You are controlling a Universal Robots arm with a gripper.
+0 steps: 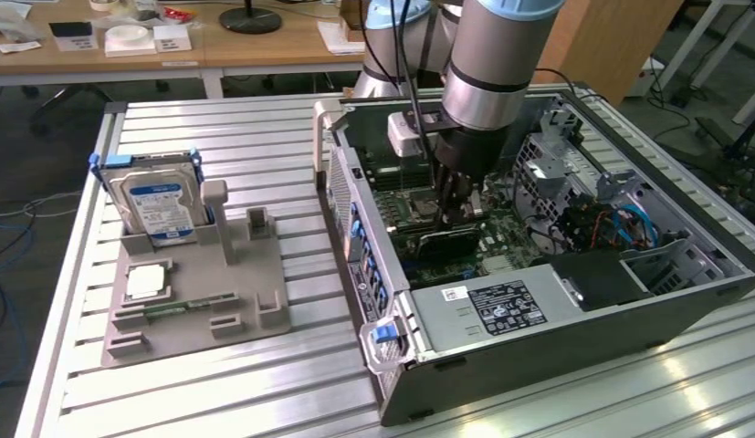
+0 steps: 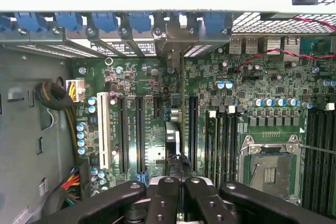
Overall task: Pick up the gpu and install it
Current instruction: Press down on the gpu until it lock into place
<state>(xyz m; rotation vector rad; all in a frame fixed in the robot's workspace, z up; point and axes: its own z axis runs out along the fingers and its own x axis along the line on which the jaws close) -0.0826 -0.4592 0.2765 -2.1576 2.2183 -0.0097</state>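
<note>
My pincer (image 2: 178, 195) is clamped on the gpu (image 2: 173, 142), held edge-on above the motherboard (image 2: 147, 129) inside the computer case (image 1: 572, 319). Risk as I judge it: misalignment with the expansion slot (image 2: 192, 129) could jam the card edge.

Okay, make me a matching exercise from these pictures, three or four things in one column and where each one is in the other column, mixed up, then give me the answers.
Things:
1. gpu
2. hard drive
3. pincer
4. power supply label

Places:
A. standing upright in the grey holder on the table, on the exterior view's left
B. on the silver box at the near end of the open computer case
C. shut on the card, down inside the case
D. edge-on over the motherboard slots, held from above

Pairs: 1-D, 2-A, 3-C, 4-B
</note>
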